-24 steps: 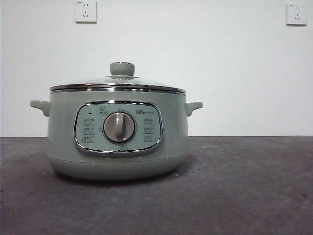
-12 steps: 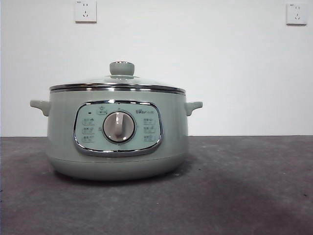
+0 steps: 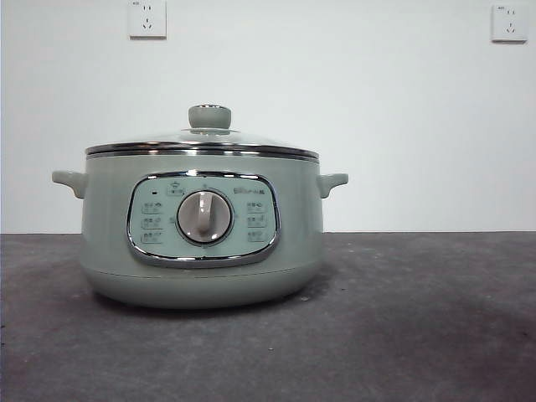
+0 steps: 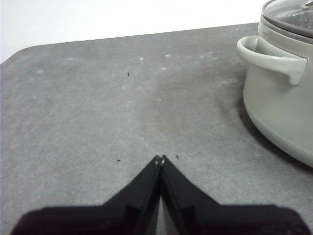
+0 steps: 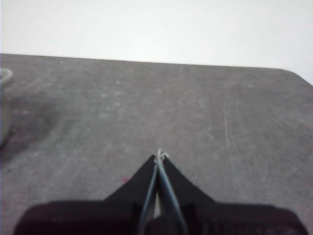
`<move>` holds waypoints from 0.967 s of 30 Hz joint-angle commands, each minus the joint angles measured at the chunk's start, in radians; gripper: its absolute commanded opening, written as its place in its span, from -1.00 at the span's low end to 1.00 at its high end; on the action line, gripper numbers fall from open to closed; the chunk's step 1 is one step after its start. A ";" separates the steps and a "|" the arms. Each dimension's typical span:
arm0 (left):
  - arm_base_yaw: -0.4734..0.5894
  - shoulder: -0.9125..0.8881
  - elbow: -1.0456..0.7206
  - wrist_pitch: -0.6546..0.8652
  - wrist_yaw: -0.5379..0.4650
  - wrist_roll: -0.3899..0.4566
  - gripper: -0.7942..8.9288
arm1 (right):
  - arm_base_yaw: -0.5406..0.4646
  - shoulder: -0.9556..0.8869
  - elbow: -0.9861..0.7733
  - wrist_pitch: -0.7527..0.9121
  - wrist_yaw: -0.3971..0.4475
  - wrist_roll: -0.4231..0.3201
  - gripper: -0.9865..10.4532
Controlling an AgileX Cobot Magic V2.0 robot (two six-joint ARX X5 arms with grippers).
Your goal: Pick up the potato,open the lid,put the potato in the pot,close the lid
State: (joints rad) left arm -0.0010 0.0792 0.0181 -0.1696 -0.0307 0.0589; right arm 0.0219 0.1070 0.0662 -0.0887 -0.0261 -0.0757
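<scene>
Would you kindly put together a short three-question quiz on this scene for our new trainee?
1. True or false: the lid sits closed on the pot.
2. How do the left gripper and right gripper stand? A) both shut, empty, above the table B) both open C) one holding the lid
3. Fill in: no view shows the ____.

Key: 1 true; 2 A; 3 potato.

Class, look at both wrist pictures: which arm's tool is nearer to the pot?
Probably left. The left tool is over bare table with the pot close beside it; the right tool sees only the pot's edge, farther off.
</scene>
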 commanded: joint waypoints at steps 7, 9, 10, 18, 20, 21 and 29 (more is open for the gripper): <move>0.000 0.001 -0.011 0.006 0.005 -0.006 -0.84 | -0.004 -0.076 -0.051 -0.092 0.042 -0.006 -0.83; 0.000 0.002 -0.011 0.006 0.005 -0.006 -0.84 | -0.003 -0.098 -0.051 -0.098 0.045 -0.001 -0.83; 0.000 0.002 -0.011 0.006 0.005 -0.006 -0.84 | -0.003 -0.099 -0.051 -0.098 0.045 -0.003 -0.83; 0.000 0.002 -0.011 0.006 0.005 -0.006 -0.84 | -0.003 -0.099 -0.051 -0.098 0.060 -0.007 -0.83; 0.000 0.002 -0.011 0.006 0.005 -0.006 -0.84 | -0.003 -0.099 -0.051 -0.097 0.060 -0.005 -0.83; 0.000 0.002 -0.011 0.006 0.005 -0.006 -0.84 | -0.003 -0.099 -0.051 -0.097 0.060 -0.003 -0.83; 0.000 0.002 -0.011 0.006 0.005 -0.006 -0.84 | -0.003 -0.099 -0.051 -0.096 0.060 -0.003 -0.83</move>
State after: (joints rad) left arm -0.0010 0.0811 0.0181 -0.1696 -0.0307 0.0589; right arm 0.0193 0.0097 0.0242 -0.1921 0.0292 -0.0792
